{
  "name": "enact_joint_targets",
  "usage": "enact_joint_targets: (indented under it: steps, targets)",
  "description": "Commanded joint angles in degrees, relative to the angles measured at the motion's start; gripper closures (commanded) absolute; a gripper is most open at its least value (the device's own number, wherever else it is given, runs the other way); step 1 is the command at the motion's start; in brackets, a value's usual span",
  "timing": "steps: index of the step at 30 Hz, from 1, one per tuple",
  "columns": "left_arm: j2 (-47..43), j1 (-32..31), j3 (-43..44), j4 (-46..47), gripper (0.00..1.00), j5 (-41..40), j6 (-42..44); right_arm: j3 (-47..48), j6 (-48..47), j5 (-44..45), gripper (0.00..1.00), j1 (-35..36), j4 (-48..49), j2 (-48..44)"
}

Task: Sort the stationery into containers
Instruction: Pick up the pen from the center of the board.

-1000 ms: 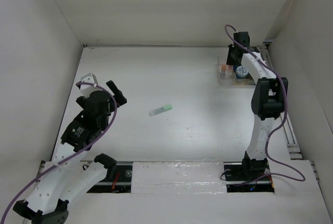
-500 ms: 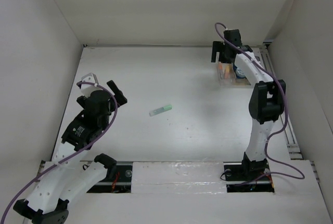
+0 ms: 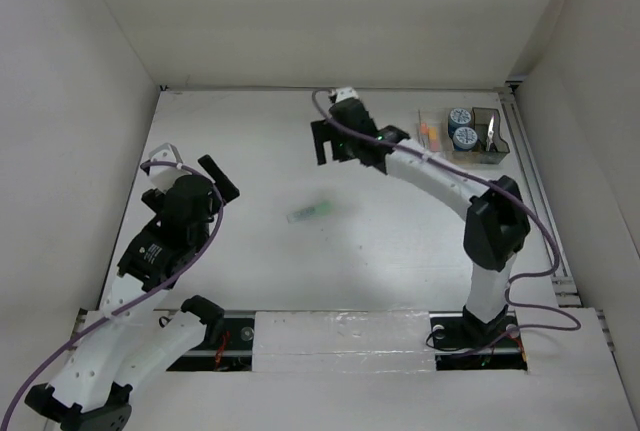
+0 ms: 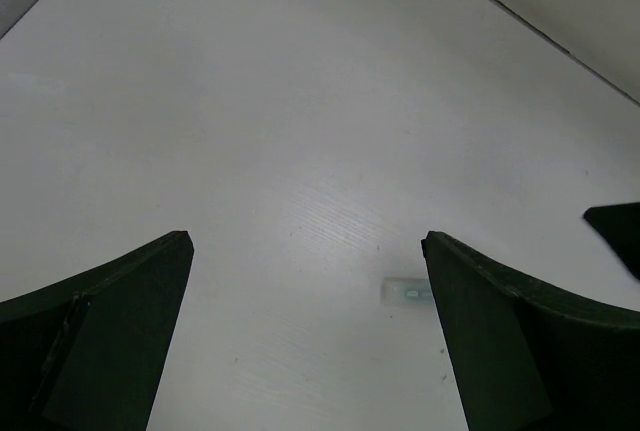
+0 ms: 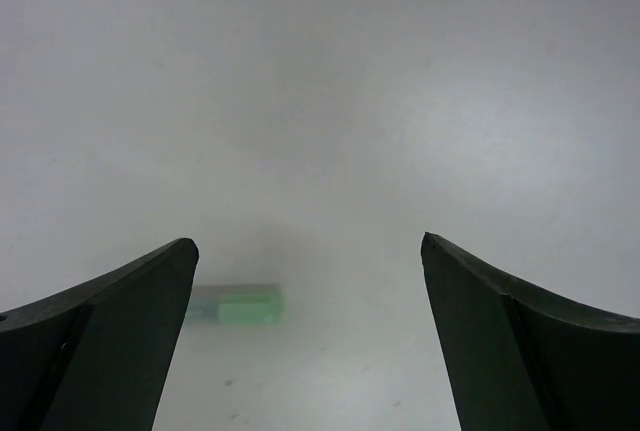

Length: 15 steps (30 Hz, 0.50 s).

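Observation:
One pale marker pen with a green end (image 3: 308, 212) lies alone near the table's middle. It also shows in the right wrist view as the marker (image 5: 240, 306) low between the fingers, and in the left wrist view as the marker (image 4: 408, 294). My right gripper (image 3: 331, 143) hangs open and empty behind it, and my left gripper (image 3: 190, 169) stands open and empty at the left. The clear organiser (image 3: 436, 115) at the back right holds two blue-and-white rolls (image 3: 461, 127), scissors (image 3: 491, 133) in the dark end section and orange-ended markers (image 3: 430, 135).
White walls enclose the table on three sides. A rail runs along the right edge (image 3: 540, 201). The right arm's links (image 3: 440, 181) stretch diagonally from its base toward the back middle. A dark corner of the right gripper (image 4: 615, 233) shows at the left wrist view's right edge.
The right arm swung left from over the organiser to behind the green marker, its jaws widening on the way. The organiser is uncovered. The left arm barely shifted.

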Motion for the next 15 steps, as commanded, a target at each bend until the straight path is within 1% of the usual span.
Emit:
enact_joint_targets:
  steps: [1, 2, 3, 4, 5, 6, 7, 10, 11, 12, 13, 14, 15]
  targets:
    - [-1.22, 0.21, 1.44, -1.65, 0.00, -5.47, -2.93, -3.93, 19.97, 18.67, 0.00, 7.94, -1.96, 0.62]
    - [-1.23, 0.21, 1.44, -2.26, 0.00, -5.47, -3.80, -4.73, 28.90, 21.49, 0.00, 10.23, -1.97, 0.10]
    - [-1.23, 0.21, 1.44, -2.27, 0.00, -6.00, -3.81, -5.35, 32.73, 23.78, 0.00, 12.25, -1.97, 0.09]
    - [-1.23, 0.21, 1.44, -2.27, 0.00, -6.00, -3.81, -5.35, 37.21, 26.76, 0.00, 15.14, -4.06, 0.09]
    - [-1.23, 0.21, 1.44, -2.27, 0.00, -6.00, -3.81, -5.35, 40.91, 26.79, 0.00, 15.87, -4.69, 0.79]
    - [-0.62, 0.21, 1.44, -2.27, 0.00, -6.00, -3.81, -5.35, 46.69, 26.18, 0.00, 15.87, -4.70, 1.32]
    - [0.08, 0.21, 1.44, -2.27, 0.00, -5.48, -3.81, -5.35, 49.79, 24.78, 0.00, 16.40, -6.70, 1.93]
    - [0.70, 0.21, 1.97, -1.66, 0.00, -4.16, -3.28, -4.57, 55.16, 23.01, 0.00, 16.40, -6.72, 5.97]
    - [0.71, 0.21, 1.97, -1.65, 0.00, -4.16, -2.58, -3.61, 56.23, 22.32, 0.00, 16.40, -9.41, 7.37]
    - [0.71, 0.21, 1.97, -1.13, 0.00, -3.37, -1.97, -0.46, 57.37, 21.53, 0.00, 16.40, -11.44, 10.35]
    - [0.71, 0.21, 1.97, -1.13, 0.00, -3.37, -1.96, 1.22, 60.08, 21.52, 0.00, 16.40, -13.55, 11.77]
    - [0.71, 0.21, 1.97, -0.43, 0.00, -2.67, -1.44, 2.63, 61.32, 21.52, 0.00, 16.40, -17.05, 13.09]
    - [0.10, 0.21, 1.44, -0.42, 0.00, -1.97, -0.83, 4.56, 62.47, 20.91, 0.00, 16.40, -18.48, 14.06]
